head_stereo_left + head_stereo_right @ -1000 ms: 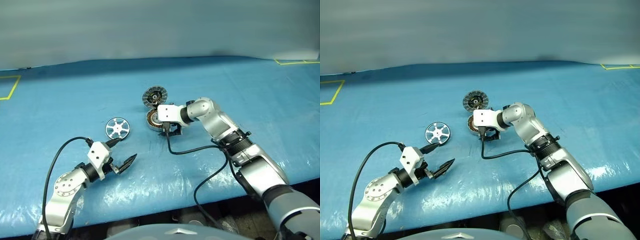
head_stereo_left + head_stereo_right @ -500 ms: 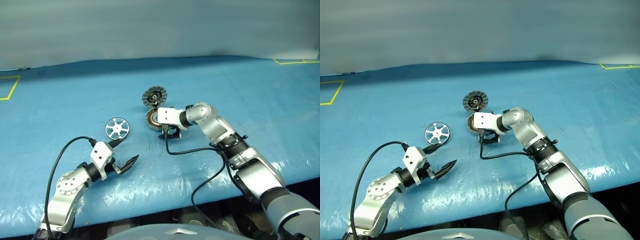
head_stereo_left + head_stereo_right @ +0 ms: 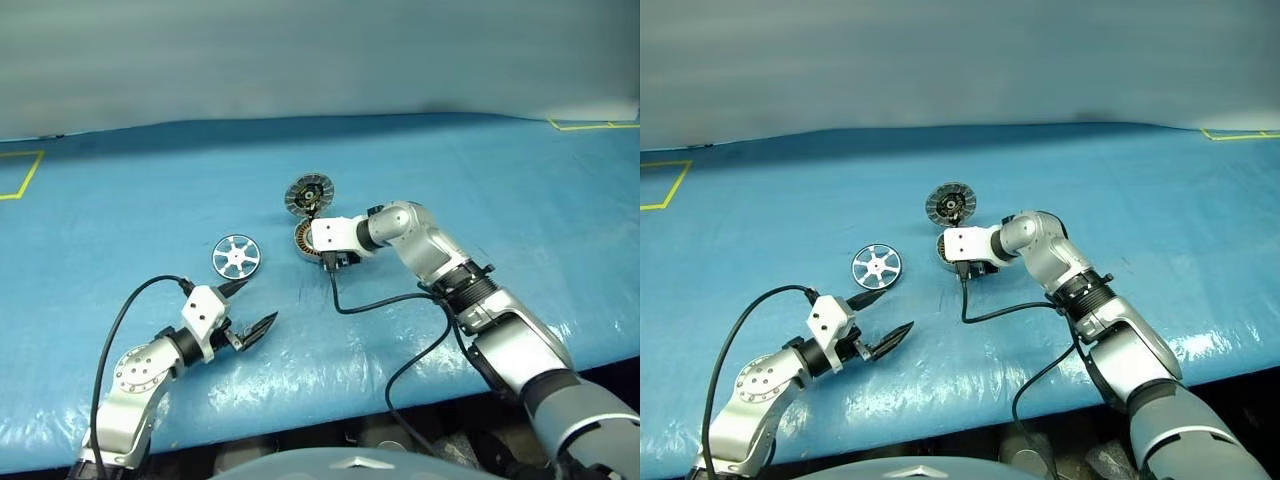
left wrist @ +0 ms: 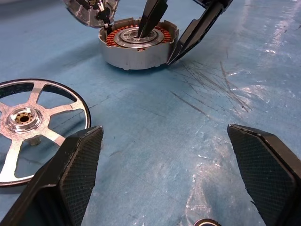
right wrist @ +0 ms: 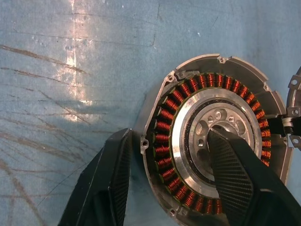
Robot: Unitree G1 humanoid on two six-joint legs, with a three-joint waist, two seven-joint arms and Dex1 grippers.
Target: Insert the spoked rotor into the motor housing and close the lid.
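At centre table, the right end effector (image 5: 167,181) straddles the motor housing (image 5: 214,141) wall, gripping it; closing further could scrape copper windings or shove the cylinder. Left end effector (image 4: 176,179) gapes empty beside the silver spoked rotor (image 3: 235,257). Striped lid (image 3: 307,193) stands open behind.

- Motor housing (image 3: 308,240) on blue table cover (image 3: 120,210), lid (image 3: 307,193) raised behind it.
- Right gripper (image 3: 336,261) at the housing.
- Spoked rotor (image 3: 236,257) lies flat beside open-fingered left gripper (image 3: 245,308).
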